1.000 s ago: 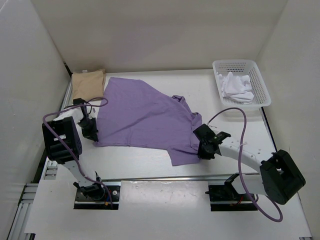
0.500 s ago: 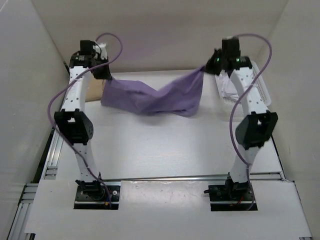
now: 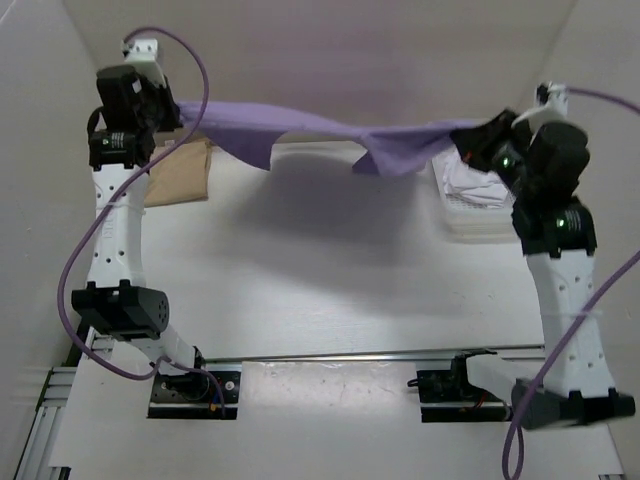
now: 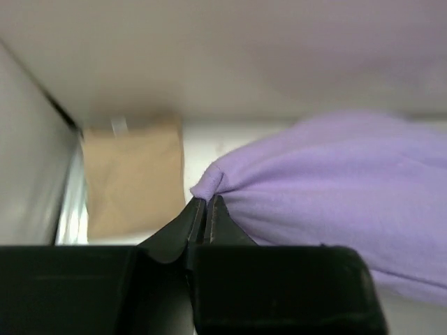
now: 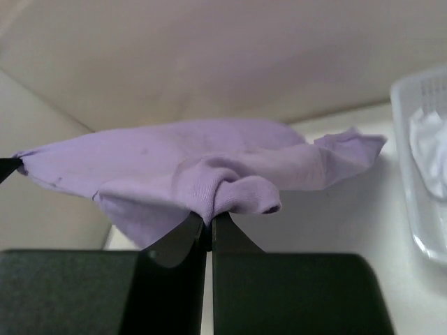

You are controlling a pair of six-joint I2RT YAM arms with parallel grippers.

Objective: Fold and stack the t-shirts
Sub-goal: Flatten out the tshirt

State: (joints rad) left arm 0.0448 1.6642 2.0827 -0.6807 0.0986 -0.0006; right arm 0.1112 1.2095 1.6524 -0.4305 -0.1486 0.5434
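White table (image 3: 330, 290) below you; your left gripper (image 4: 207, 209) and right gripper (image 5: 208, 225) each pinch the lavender shirt (image 3: 300, 124), stretched aloft between them.

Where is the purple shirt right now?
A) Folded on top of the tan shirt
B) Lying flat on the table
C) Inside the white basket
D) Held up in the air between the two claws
D: the purple shirt hangs stretched above the table, with one end pinched in the left claw and the other end in the right claw.
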